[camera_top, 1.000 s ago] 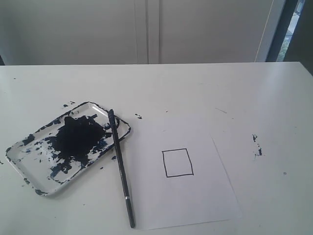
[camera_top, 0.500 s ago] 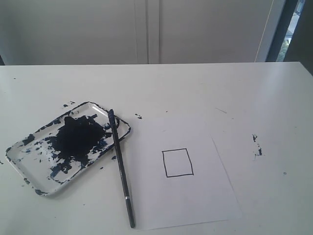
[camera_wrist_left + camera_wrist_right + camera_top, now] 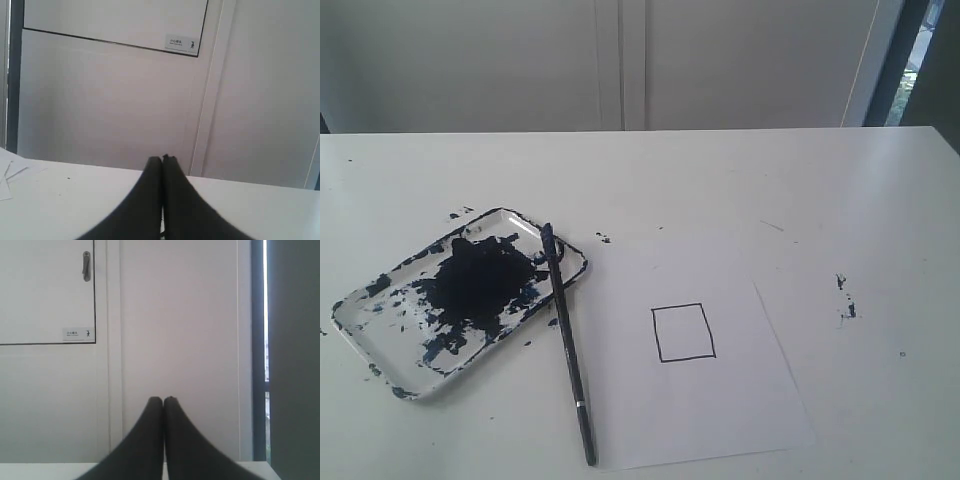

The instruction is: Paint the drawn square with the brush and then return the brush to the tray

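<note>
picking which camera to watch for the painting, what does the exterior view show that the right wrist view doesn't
Only the exterior view: the tray, the brush lying with its tip end across the tray's rim, the paper sheet and the unpainted drawn square. Only the right wrist view: the right gripper, shut and empty, a door handle and a small sign. Both: the white table and the pale wall.
</note>
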